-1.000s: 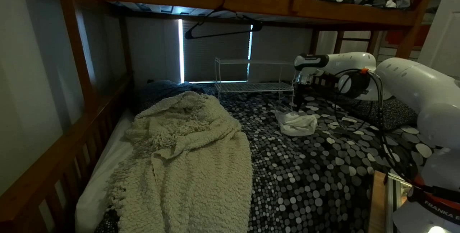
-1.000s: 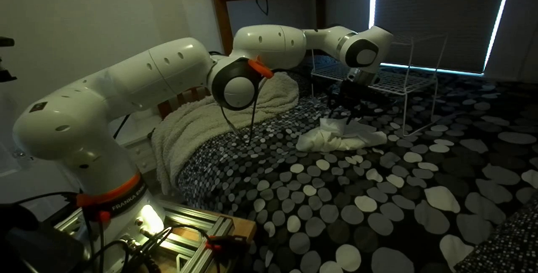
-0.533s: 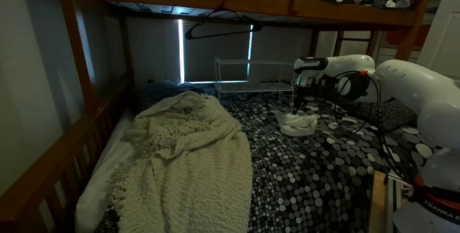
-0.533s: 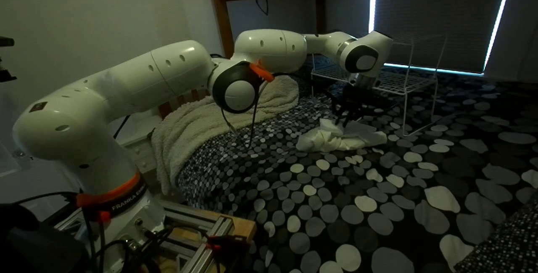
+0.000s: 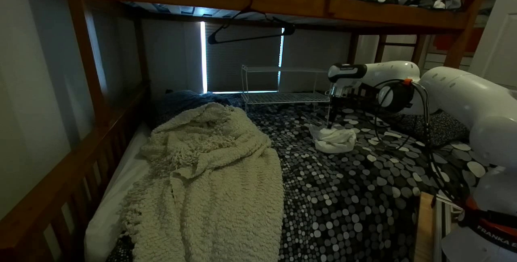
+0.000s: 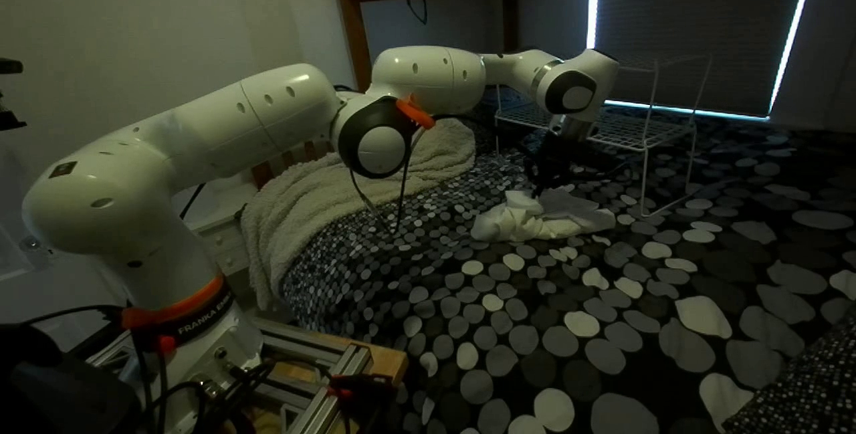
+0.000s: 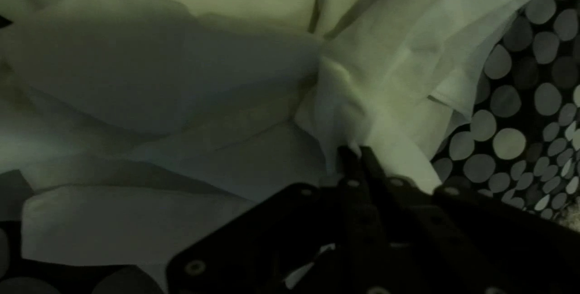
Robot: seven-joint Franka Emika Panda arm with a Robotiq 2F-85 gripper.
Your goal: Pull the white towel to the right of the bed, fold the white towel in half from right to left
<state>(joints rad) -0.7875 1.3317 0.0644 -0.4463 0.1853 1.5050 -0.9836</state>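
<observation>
The Robotiq gripper (image 7: pixel 355 150) pinches a fold of the rumpled white towel (image 6: pixel 535 223) on the pebble-patterned lower bunk (image 5: pixel 347 205) before me.

The bed (image 5: pixel 323 205) (all pebble print, this one!) is carrying a rumpled white towel (image 5: pixel 338 141). A cream blanket (image 5: pixel 230 197) is sprawling well apart, and a wire rack (image 5: pixel 287 99) is standing near the towel.

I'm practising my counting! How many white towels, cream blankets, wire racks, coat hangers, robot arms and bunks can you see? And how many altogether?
White towel: 1
Cream blanket: 1
Wire rack: 1
Coat hanger: 1
Robot arm: 1
Upper bunk and lower bunk: 2
Total: 7
</observation>
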